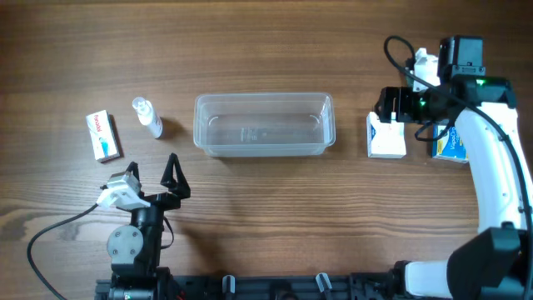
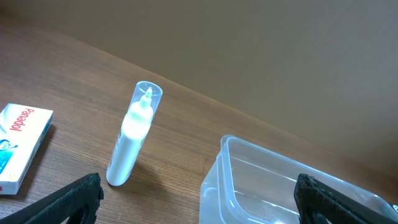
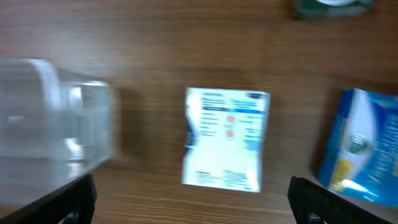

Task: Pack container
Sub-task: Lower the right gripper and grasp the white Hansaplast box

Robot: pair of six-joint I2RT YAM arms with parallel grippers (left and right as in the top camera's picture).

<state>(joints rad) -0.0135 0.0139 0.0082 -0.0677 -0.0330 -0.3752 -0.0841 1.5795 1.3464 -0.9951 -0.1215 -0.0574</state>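
Note:
The clear container [image 1: 264, 97] stands at the table's middle, empty. To its left stand a small clear bottle [image 1: 148, 117] and a white and blue Panadol box [image 1: 102, 136]. To its right lie a white box [image 1: 387, 140] and a blue pack [image 1: 450, 147]. My left gripper [image 1: 151, 172] is open and empty, below the bottle. In the left wrist view the open left gripper [image 2: 199, 205] faces the bottle [image 2: 134, 134] and the container's corner [image 2: 227, 149]. My right gripper [image 1: 388, 112] hovers over the white box's far edge. In the blurred right wrist view it [image 3: 193, 199] is open above the white box [image 3: 225, 138].
The Panadol box [image 2: 22, 146] lies left of the bottle in the left wrist view. The right wrist view shows the container's end [image 3: 93, 124] at left, the blue pack [image 3: 357, 149] at right and a dark green object [image 3: 333, 6] at the top edge.

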